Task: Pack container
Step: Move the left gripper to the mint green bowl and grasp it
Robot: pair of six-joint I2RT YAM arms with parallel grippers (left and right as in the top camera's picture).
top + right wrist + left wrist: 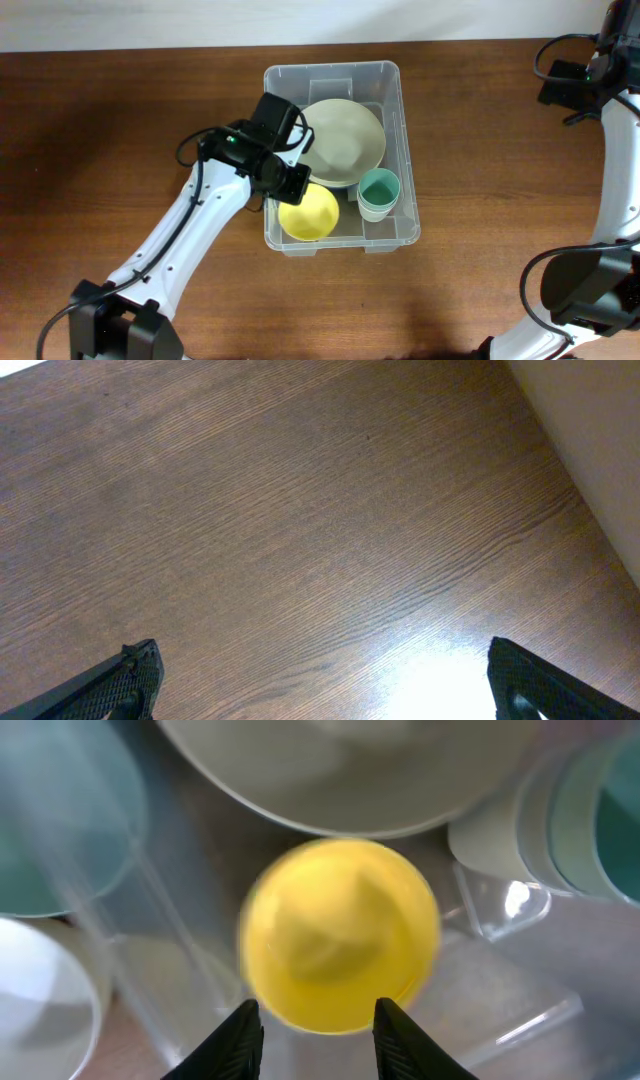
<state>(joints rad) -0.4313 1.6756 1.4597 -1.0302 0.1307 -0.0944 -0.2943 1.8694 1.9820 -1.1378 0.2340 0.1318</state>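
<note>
The clear plastic container stands in the middle of the table. Inside it are a large pale green bowl, a teal cup in a white one, and a yellow bowl in the near left corner. My left gripper hangs over the container's left wall, just above the yellow bowl. In the left wrist view the left gripper is open, and the bowl lies below and beyond the fingertips, untouched. My right gripper is wide open over bare wood, holding nothing.
The right arm is folded at the table's far right edge, well away from the container. The container's clear walls surround the yellow bowl closely. A pale wall or edge shows beyond the table in the right wrist view.
</note>
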